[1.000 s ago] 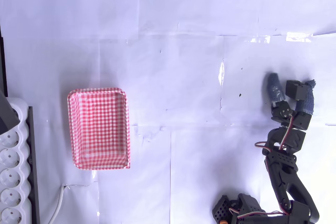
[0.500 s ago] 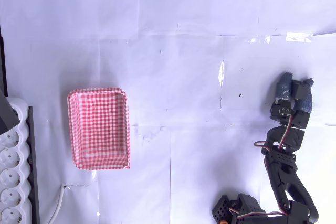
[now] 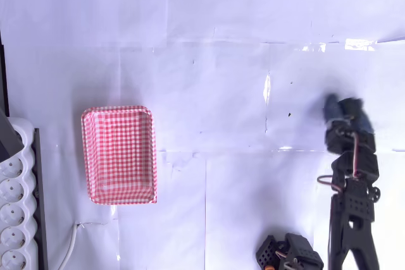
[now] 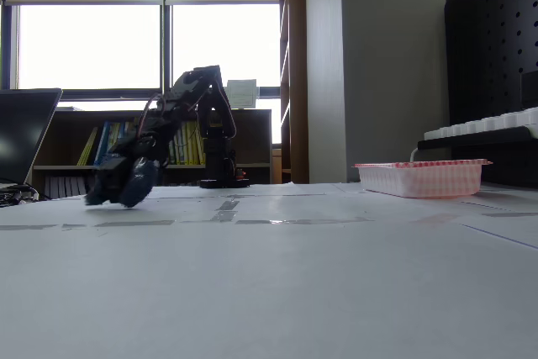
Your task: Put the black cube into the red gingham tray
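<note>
The red gingham tray point(image 3: 118, 155) lies empty at the left of the overhead view, and it stands at the right of the fixed view point(image 4: 420, 178). My gripper point(image 3: 345, 113) is far to the right of the tray, blurred by motion. Its blue-taped fingers point(image 3: 330, 107) are drawn together around a dark block, the black cube point(image 3: 347, 105). In the fixed view the gripper point(image 4: 118, 187) hangs just above the table at the left, too blurred to make out the cube.
A white power strip point(image 3: 12, 213) with a cable point(image 3: 69, 248) lies at the left edge, close beside the tray. White paper sheets cover the table. In the fixed view a laptop point(image 4: 25, 136) stands at the far left and the arm's base point(image 4: 220, 176) behind.
The fingers stood apart beside the cube, then closed on it. The gripper has since shifted slightly left and the arm has straightened, now blurred in motion.
</note>
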`<state>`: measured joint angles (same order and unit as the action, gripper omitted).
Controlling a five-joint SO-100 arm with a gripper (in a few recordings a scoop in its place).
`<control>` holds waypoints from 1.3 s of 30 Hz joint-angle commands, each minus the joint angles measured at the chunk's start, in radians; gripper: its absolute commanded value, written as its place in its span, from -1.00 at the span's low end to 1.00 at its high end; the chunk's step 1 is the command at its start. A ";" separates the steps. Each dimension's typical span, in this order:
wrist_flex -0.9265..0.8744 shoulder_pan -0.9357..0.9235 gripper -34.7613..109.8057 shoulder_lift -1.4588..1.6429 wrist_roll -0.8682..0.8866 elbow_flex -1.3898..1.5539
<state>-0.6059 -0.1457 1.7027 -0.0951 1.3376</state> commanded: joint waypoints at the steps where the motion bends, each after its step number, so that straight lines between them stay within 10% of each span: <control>1: -0.499 0.123 -0.52 -0.198 -0.115 0.433; 13: -1.097 0.703 -0.52 0.067 -0.272 1.333; 39: -0.359 1.178 -0.52 0.689 -0.080 1.316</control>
<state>-1.0339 1.0140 2.4007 -0.1917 2.5832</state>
